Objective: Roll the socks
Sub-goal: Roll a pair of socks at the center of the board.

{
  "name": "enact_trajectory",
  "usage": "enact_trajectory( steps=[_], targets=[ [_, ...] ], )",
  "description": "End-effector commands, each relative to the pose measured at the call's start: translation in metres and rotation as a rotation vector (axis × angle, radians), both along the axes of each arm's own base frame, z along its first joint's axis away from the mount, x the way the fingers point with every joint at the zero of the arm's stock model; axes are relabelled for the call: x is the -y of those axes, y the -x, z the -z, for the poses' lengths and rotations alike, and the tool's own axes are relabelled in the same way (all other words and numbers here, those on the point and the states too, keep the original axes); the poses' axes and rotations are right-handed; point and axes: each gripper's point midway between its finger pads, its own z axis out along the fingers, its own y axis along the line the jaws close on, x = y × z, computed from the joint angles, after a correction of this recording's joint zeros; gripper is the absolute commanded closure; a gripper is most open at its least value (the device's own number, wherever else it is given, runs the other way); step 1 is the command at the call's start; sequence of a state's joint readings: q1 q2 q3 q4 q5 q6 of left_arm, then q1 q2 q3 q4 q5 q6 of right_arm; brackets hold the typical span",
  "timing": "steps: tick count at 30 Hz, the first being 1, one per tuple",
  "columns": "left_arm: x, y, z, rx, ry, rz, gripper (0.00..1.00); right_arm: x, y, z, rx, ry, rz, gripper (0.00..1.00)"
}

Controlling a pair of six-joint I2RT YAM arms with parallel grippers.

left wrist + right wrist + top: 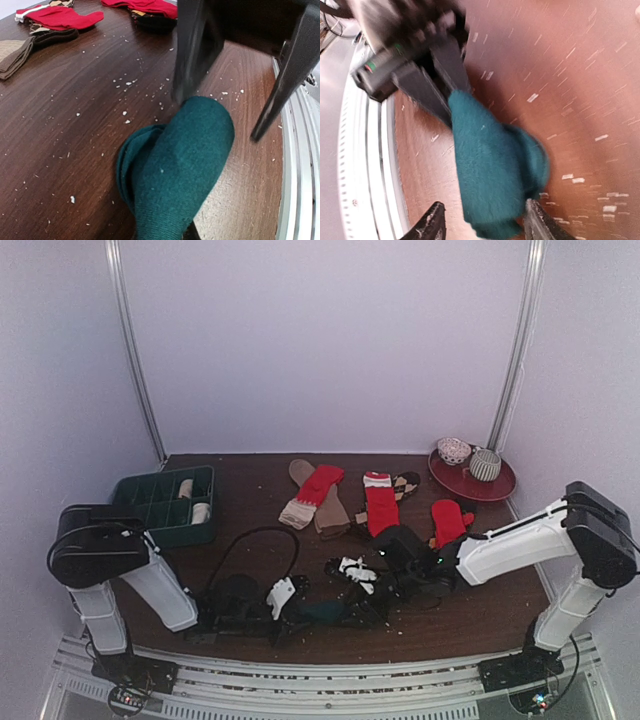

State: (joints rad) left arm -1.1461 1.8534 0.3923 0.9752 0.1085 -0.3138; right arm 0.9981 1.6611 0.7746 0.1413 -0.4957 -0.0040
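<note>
Lying close to the near edge of the table (250, 540), at lower centre of the top view, the teal sock (175, 165) sits between the two arms, near the metal rail (300, 165). Bare wood dotted with pale crumbs stretches toward the upper left of the left wrist view. The left gripper (447, 97) has its jaws pinched on one end of the sock. The right gripper (485, 222) straddles the other end with jaws apart.

Only the top view shows the green tray (170, 505) at left and the red plate (500, 490) at upper right. Both are well apart from the grippers, and the red socks (380, 505) lie between them farther back. The sock's folded layers show in both wrist views.

From above, the dark grippers mostly hide the teal sock. The right wrist view is blurred, and the left wrist view cuts the sock off at its bottom edge.
</note>
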Motion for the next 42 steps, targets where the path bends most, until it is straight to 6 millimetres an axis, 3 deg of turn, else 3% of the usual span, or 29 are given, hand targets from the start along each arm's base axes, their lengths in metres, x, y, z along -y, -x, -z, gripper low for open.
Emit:
enact_trajectory(
  steps=[1, 5, 11, 21, 29, 34, 37, 42],
  targets=[
    [-0.068, 0.036, 0.098, -0.266, -0.364, -0.031, 1.00, -0.001, -0.028, -0.058, 0.340, -0.171, 0.064, 0.44],
    [-0.070, 0.038, 0.102, -0.280, -0.376, -0.034, 1.00, -0.001, -0.014, -0.064, 0.467, -0.179, 0.012, 0.42],
    [-0.069, 0.038, 0.103, -0.277, -0.393, -0.024, 1.00, -0.013, 0.003, -0.037, 0.447, -0.115, -0.069, 0.44],
    [-0.072, 0.043, 0.109, -0.292, -0.407, -0.004, 1.00, -0.002, -0.018, -0.001, 0.522, 0.015, 0.011, 0.45],
    [-0.071, 0.044, 0.109, -0.292, -0.402, 0.007, 1.00, 0.005, -0.011, 0.041, 0.451, 0.106, -0.016, 0.60],
    [-0.068, 0.042, 0.111, -0.280, -0.414, 0.014, 1.00, 0.000, 0.002, 0.040, 0.372, 0.084, -0.059, 0.72],
    [-0.064, 0.033, 0.100, -0.233, -0.386, -0.003, 1.00, -0.002, 0.014, 0.042, 0.250, 0.097, -0.116, 0.74],
    [-0.053, 0.009, 0.049, -0.043, -0.269, -0.044, 0.59, 0.017, 0.029, 0.069, -0.053, 0.215, -0.142, 0.74]
  ],
)
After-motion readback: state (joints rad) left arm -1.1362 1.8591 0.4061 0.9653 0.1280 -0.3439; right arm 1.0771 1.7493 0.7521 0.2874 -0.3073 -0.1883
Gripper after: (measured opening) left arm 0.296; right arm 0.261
